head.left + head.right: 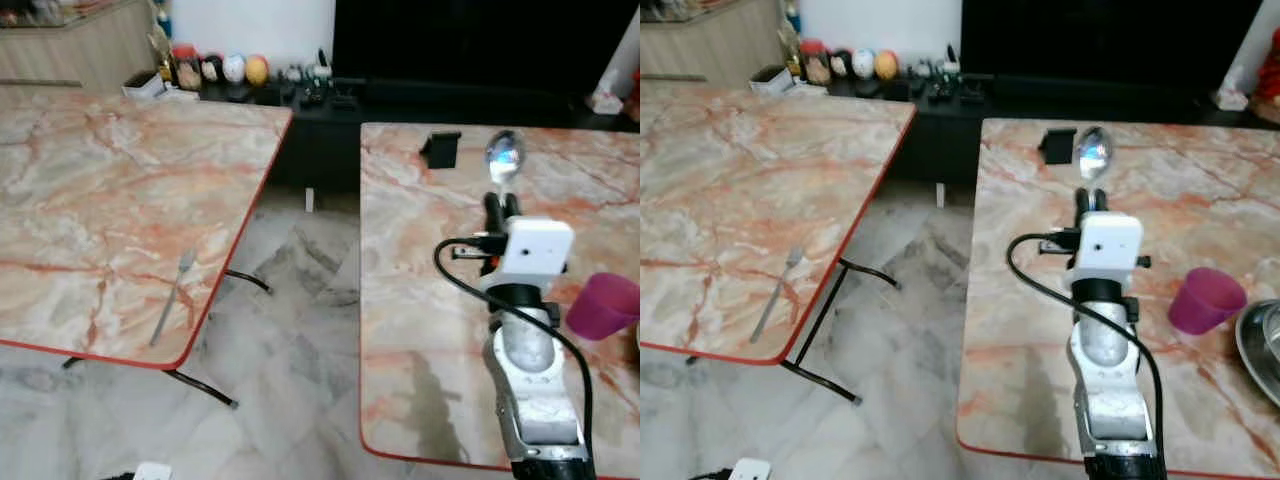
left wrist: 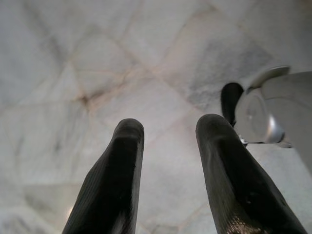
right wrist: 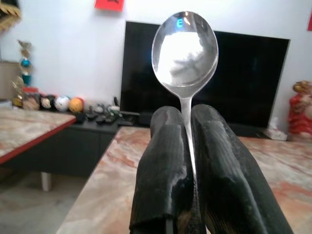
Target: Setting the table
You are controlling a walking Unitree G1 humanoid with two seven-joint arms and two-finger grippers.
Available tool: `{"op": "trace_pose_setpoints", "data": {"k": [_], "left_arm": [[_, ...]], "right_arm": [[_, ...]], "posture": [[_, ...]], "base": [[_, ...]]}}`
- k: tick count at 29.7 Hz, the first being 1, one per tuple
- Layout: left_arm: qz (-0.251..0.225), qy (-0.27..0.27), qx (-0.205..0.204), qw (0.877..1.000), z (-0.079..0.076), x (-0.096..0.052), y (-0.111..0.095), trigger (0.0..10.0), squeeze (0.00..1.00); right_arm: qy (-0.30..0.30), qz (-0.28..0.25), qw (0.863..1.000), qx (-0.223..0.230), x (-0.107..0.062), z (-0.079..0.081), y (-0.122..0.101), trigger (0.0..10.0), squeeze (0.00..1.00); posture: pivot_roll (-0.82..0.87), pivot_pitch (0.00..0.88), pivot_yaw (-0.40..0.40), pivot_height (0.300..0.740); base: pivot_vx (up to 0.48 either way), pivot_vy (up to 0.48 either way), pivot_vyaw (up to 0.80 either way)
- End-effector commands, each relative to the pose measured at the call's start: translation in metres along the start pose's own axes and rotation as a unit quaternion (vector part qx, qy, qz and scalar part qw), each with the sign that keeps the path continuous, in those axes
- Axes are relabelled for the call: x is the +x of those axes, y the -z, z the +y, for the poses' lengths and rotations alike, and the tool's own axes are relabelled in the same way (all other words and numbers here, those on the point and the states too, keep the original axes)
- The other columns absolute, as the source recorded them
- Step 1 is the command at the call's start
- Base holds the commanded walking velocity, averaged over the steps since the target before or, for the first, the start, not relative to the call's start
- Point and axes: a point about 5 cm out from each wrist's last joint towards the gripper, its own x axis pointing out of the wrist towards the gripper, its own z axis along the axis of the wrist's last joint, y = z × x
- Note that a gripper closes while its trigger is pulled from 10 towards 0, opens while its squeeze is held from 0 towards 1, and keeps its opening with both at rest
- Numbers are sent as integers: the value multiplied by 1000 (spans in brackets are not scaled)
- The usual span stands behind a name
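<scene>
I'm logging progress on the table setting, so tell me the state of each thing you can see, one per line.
Spoon: held above the right table, bowl pointing away from the arm.
Right claw: shut on the spoon.
Left claw: open, over the floor.
Fork: lying flat on the left table, near its edge.
Purple cup: on the right table.

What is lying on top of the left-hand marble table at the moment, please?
A single fork lies on the left table near its front edge. The far-left part is out of frame. The spoon is clamped in the right pincer over the other table.
</scene>
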Motion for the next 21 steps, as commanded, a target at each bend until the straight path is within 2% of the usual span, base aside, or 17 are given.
{"op": "trace_pose_setpoints", "data": {"k": [1,9,21], "left_arm": [[12,-5,-14,1000,2,-1,5,10000,0],[7,-8,-27,1000,1,0,4,10000,0],[4,-4,-23,1000,0,0,3,10000,0]], "right_arm": [[7,-4,1000,2,3,-3,-3,10000,0],[5,-4,1000,1,5,-4,-4,10000,0],[7,-6,1000,-3,7,-7,-5,10000,0]], "posture": [[15,0,11,711],[22,0,2,711],[21,0,-2,711]], "base": [[0,0,0],[0,0,0],[0,-21,0]]}}
